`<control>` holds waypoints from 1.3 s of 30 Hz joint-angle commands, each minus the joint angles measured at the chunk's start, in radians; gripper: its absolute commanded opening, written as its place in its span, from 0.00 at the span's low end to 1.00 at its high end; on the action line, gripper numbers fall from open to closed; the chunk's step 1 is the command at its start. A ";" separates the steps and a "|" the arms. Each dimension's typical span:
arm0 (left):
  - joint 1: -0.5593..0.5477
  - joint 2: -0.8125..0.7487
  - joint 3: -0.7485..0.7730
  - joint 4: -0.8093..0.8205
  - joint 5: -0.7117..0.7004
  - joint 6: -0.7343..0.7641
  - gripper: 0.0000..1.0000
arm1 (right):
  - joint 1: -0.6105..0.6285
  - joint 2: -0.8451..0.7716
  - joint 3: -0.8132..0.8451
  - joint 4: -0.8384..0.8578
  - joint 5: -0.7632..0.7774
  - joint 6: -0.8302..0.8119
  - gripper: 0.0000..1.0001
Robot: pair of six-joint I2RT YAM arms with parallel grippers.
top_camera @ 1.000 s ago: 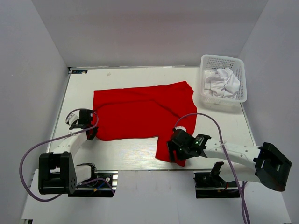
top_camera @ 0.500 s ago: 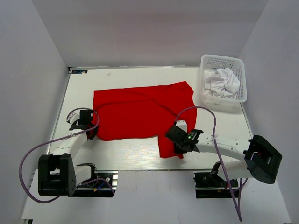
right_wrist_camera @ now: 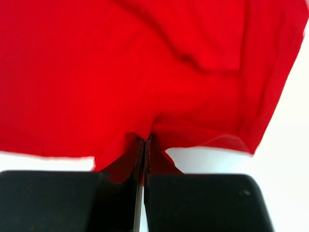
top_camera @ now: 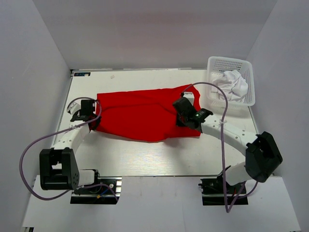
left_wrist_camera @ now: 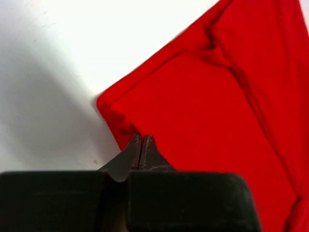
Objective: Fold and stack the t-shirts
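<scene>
White tabletop (top_camera: pixel 140 157) fills my overhead view. The red shirt (top_camera: pixel 140 113) is spread across its middle, long axis running left to right, and its near edge bows toward me at the centre. My left gripper (top_camera: pixel 93 126) is on the shirt's near left corner; in the wrist view I see the jaws pinched tight on the cloth edge just beside that corner. My right gripper (top_camera: pixel 180 107) sits over the shirt's right part, jaws clenched on a bunch of red cloth that lies doubled over there. At the far right corner stands a basket (top_camera: pixel 213 99), just beside the red shirt, with a crumpled white shirt (top_camera: pixel 231 84) inside.
</scene>
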 commanded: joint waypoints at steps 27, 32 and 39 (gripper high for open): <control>0.043 0.659 0.732 -0.114 -0.105 -0.005 0.89 | -0.402 0.780 0.903 0.043 -0.201 -0.234 0.52; 0.052 0.663 0.835 -0.150 -0.062 0.047 1.00 | -0.411 0.760 0.936 0.079 -0.275 -0.271 0.90; 0.026 0.581 0.786 -0.058 0.071 0.179 1.00 | -0.402 0.568 0.571 0.248 -0.416 -0.288 0.90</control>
